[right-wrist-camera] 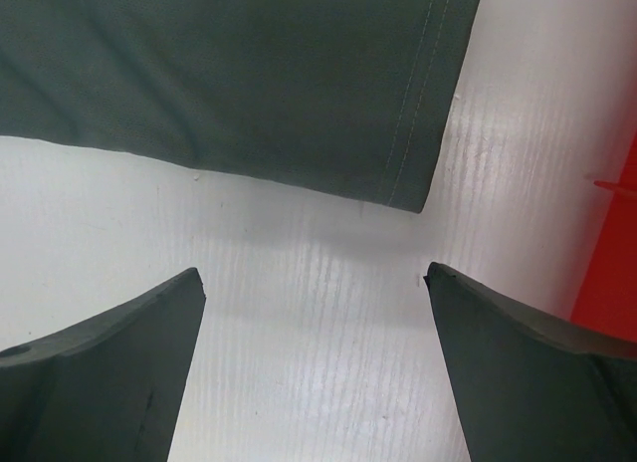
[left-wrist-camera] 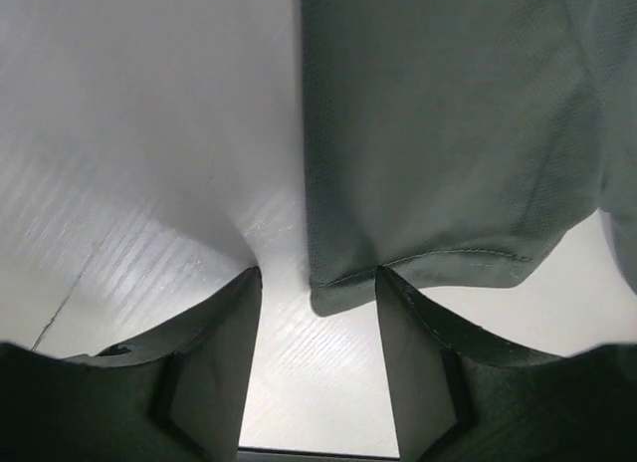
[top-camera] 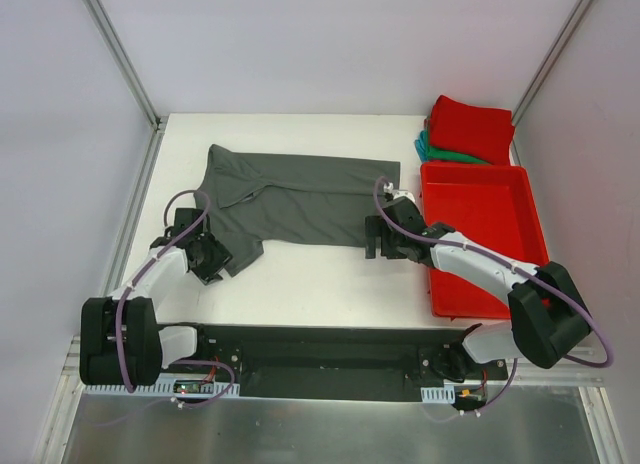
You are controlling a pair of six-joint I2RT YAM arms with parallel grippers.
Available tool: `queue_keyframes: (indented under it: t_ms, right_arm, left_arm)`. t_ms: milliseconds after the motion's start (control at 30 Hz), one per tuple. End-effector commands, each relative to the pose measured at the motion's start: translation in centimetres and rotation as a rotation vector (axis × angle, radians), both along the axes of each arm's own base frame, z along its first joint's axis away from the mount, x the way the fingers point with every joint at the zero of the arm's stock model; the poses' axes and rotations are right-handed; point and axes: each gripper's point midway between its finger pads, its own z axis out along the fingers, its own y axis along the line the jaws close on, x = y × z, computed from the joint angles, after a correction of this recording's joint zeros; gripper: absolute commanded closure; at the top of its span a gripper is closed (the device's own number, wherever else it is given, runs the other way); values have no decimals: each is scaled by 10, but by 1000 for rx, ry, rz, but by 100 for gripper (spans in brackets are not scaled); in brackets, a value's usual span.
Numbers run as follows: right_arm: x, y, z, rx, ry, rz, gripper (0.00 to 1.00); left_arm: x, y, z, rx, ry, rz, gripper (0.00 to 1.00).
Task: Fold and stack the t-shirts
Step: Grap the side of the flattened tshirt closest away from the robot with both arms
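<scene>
The dark grey t-shirt (top-camera: 300, 194) lay on the white counter (top-camera: 320, 279) with its far side folded over, nearer the far edge than the near one. Its collar end pointed toward the left edge and its hem toward the right edge. 1 sleeve reached out toward the near left corner.

The left end effector (left-wrist-camera: 318, 280) sat low over the counter at that sleeve, its 2 fingers parted. In the left wrist view the hemmed corner of the sleeve lay in the gap between the fingertips, not pinched by either one.

The right end effector (right-wrist-camera: 314, 273) hovered just off the shirt's near hem corner, on the side toward the near edge. Its fingers were spread wide and released, with bare counter between them and nothing held.

At the far right corner the folded red t-shirt (top-camera: 470, 124) rested on top of the folded teal t-shirt (top-camera: 438, 152), whose edge showed on the left side below it. The red plastic tray (top-camera: 480, 170) sat along the right edge, just on the near side of that stack, and the right arm crossed over its near left part.
</scene>
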Motion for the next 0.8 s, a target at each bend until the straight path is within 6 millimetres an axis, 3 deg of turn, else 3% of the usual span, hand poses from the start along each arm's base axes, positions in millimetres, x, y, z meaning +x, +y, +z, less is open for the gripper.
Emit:
queue_keyframes:
  t_ms: [0,100,167,233,300,667,767]
  right_arm:
    - [8,-2,7,4,-53,-43,4]
    - [9,-3,6,1,-55,-47,4]
    - [9,-3,4,-6,-54,-45,4]
    - [12,-6,1,-29,-52,-57,4]
    - [13,-9,-2,-47,-48,-71,4]
    - [19,-11,-4,-63,-56,-103,1]
    - [25,-9,-7,-101,-53,-65,12]
  left_arm:
    - [7,-6,-6,-33,-2,-1,53]
    - [9,-5,-11,-28,12,5,56]
    - [10,-6,-14,-35,21,4,64]
    - [11,-9,-15,-48,25,-10,78]
    - [11,-10,-16,-52,29,-18,100]
    - [-7,-8,-13,-48,-18,14,100]
    - [-7,-5,-7,-33,-29,24,100]
